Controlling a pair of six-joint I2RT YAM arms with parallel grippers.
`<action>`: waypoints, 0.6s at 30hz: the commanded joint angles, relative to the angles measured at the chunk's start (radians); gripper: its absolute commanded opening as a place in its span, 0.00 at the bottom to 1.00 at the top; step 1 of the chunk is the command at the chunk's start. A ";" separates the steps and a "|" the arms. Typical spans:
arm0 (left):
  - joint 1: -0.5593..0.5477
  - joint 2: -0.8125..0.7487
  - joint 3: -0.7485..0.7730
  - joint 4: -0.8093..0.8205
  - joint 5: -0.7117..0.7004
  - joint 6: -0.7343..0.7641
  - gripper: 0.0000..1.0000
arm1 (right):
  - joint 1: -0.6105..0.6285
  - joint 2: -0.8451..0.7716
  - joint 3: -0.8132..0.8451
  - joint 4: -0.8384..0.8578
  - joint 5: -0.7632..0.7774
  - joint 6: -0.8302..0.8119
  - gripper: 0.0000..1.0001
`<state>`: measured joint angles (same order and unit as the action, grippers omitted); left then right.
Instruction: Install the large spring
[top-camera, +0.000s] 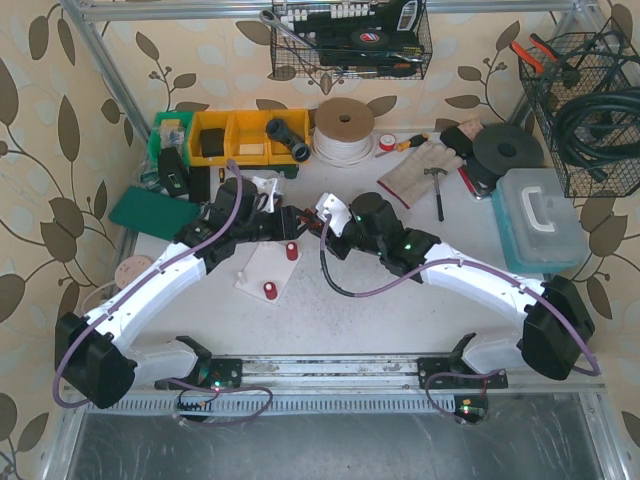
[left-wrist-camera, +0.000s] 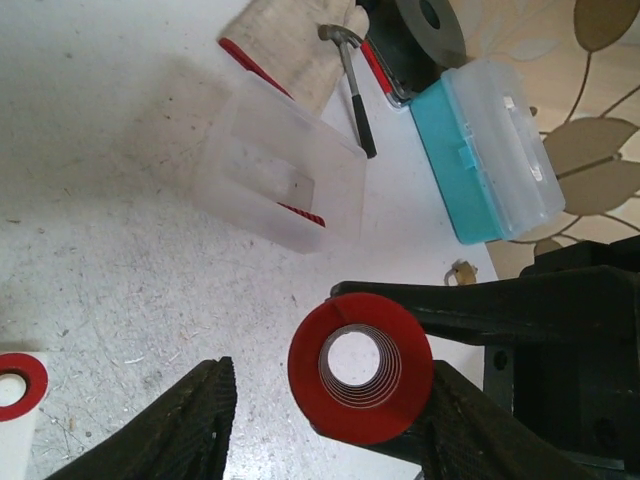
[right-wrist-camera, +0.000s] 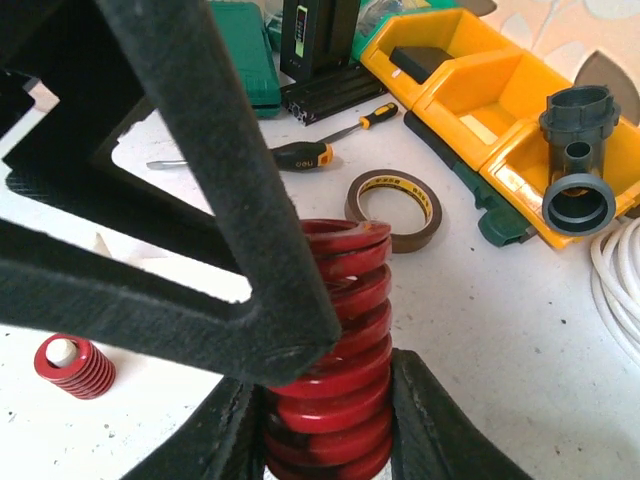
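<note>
The large red spring (right-wrist-camera: 345, 330) stands between the fingers of my right gripper (right-wrist-camera: 325, 400), which is shut on its lower coils. In the left wrist view I see the spring (left-wrist-camera: 360, 368) end-on. My left gripper (left-wrist-camera: 322, 395) is open around it: the right finger (left-wrist-camera: 460, 430) touches it and the left finger (left-wrist-camera: 190, 420) stands clear. Both grippers meet above the table's middle, the left (top-camera: 290, 222) and the right (top-camera: 322, 222). A white base plate (top-camera: 262, 272) below them carries two small red springs (top-camera: 291, 250).
A clear plastic box (left-wrist-camera: 285, 180), a hammer (left-wrist-camera: 350, 80) and a teal case (left-wrist-camera: 490, 150) lie to the right. A tape roll (right-wrist-camera: 393, 205), screwdrivers (right-wrist-camera: 300, 155), yellow bins (right-wrist-camera: 480, 100) and a black pipe fitting (right-wrist-camera: 578, 150) sit at the back.
</note>
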<state>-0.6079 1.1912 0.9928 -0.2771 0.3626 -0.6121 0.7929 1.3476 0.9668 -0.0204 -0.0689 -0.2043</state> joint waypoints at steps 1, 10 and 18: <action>0.007 -0.009 -0.014 0.064 0.025 -0.038 0.51 | 0.011 -0.006 -0.025 0.059 0.003 0.005 0.00; 0.006 -0.002 -0.034 0.119 0.027 -0.101 0.50 | 0.021 0.003 -0.033 0.061 -0.019 -0.018 0.00; 0.009 0.001 -0.043 0.118 0.012 -0.116 0.35 | 0.026 0.000 -0.045 0.070 -0.025 -0.027 0.00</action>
<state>-0.6079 1.1931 0.9588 -0.1986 0.3706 -0.7078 0.8116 1.3476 0.9348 0.0017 -0.0719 -0.2142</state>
